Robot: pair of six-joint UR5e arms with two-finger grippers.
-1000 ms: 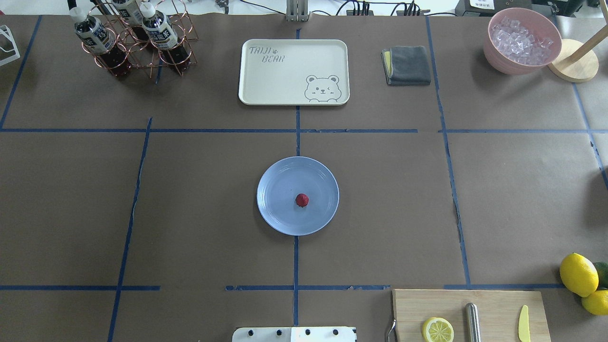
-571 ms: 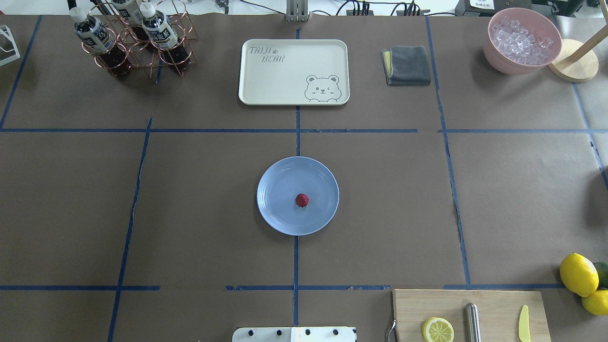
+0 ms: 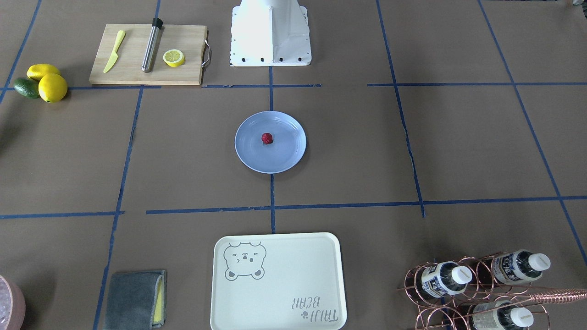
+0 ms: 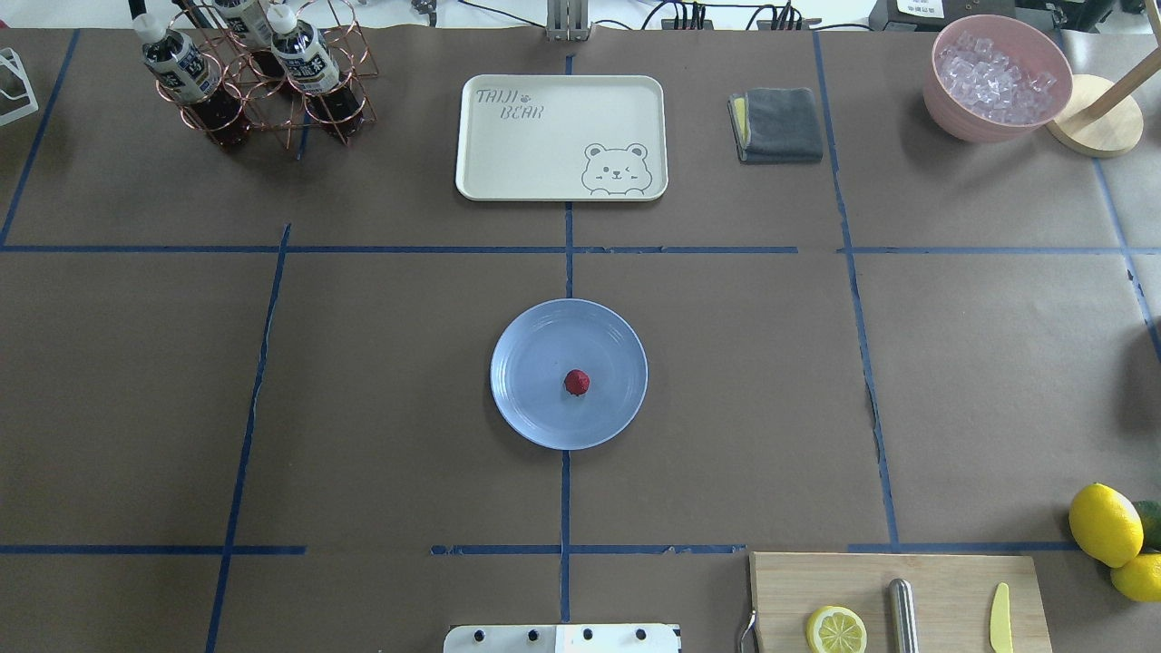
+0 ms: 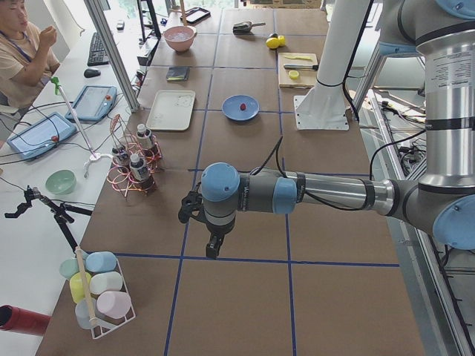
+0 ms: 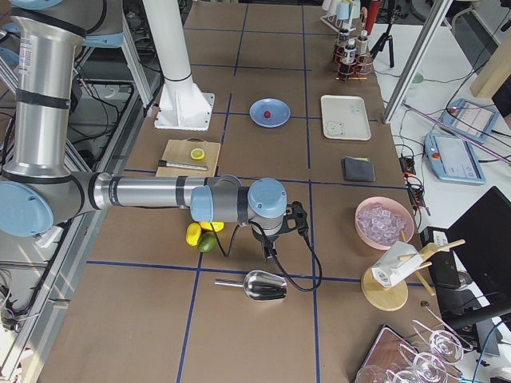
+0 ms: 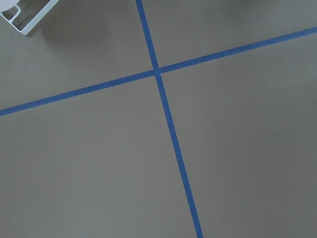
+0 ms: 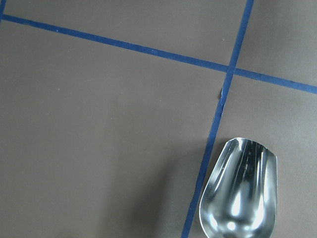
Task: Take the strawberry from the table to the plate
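At the robot's far left, the left gripper [image 5: 212, 251] hung above the table [image 4: 363, 381], over a crossing of blue tape [image 7: 157, 72]. I could not tell if its jaws were apart or together. In the middle, the strawberry [image 4: 576, 383] lay on the plate [image 4: 535, 408], near its centre. At the far right, the right gripper [image 6: 268, 250] hung near a metal scoop [image 8: 240, 193]; its jaws could not be judged either.

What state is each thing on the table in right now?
strawberry: lying on the plate
plate: holding the strawberry
bear tray: empty
pink bowl: full of ice
grey cloth: folded
bottles: capped
lemon half: cut face up
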